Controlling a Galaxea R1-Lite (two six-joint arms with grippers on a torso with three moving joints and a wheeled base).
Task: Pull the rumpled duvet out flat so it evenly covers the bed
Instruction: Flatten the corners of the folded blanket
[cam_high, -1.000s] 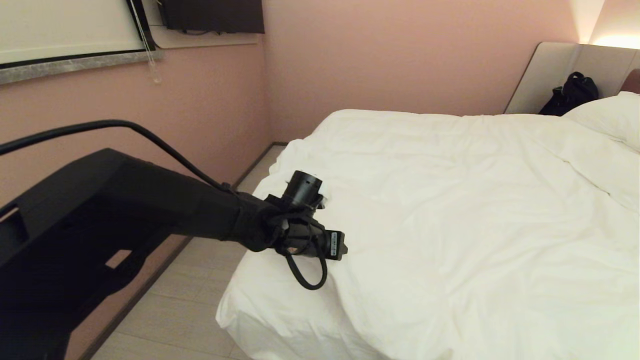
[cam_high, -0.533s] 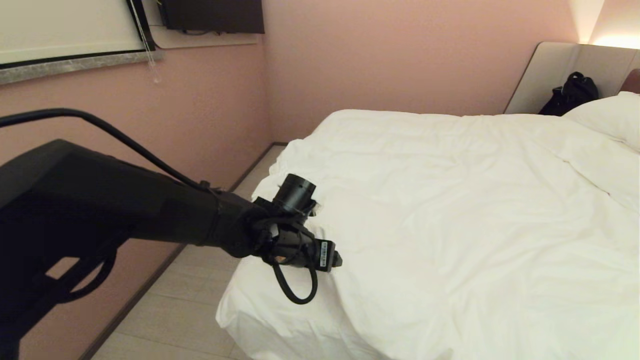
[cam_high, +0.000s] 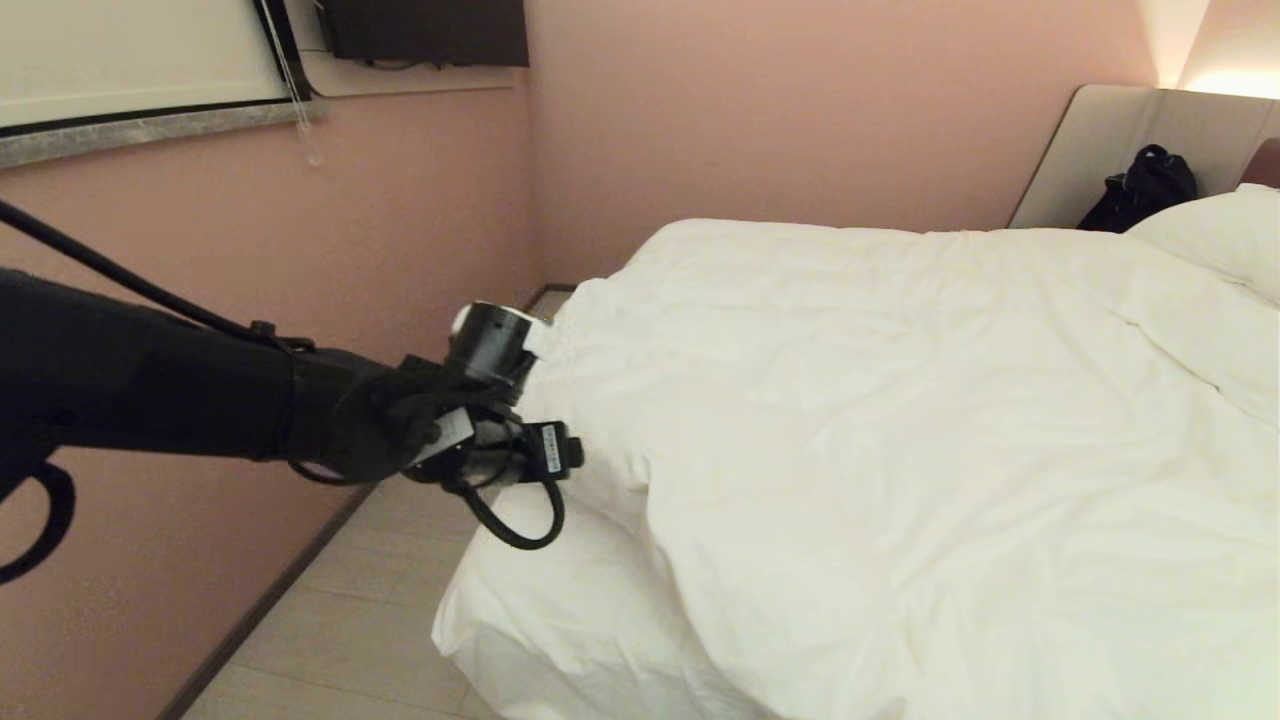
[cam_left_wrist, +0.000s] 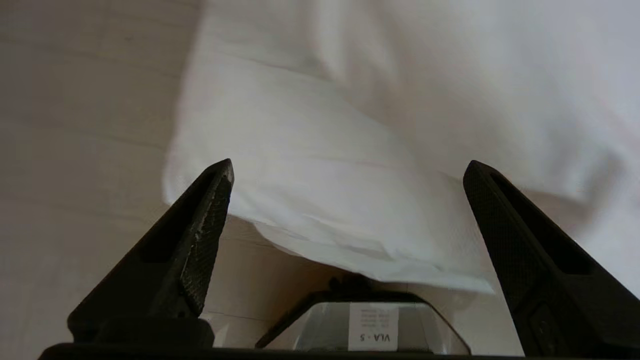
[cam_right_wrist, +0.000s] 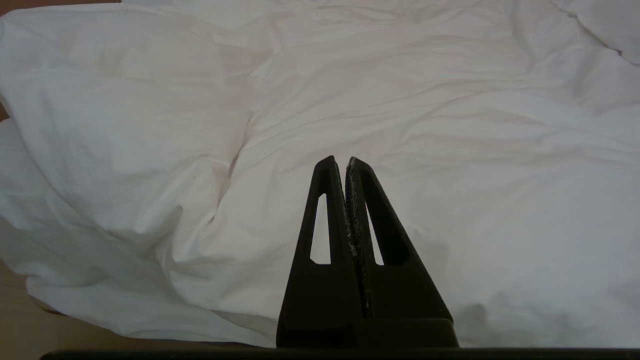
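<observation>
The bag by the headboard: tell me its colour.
Black. The soft black bag shows best in the head view.

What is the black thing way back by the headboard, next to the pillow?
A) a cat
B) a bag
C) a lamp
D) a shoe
B: a black bag with looped handles leans against the headboard, just behind the white pillow.

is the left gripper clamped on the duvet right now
No, the left gripper stands wide open in its wrist view, with the duvet lying beyond the spread fingers and nothing pinched between them.
</observation>
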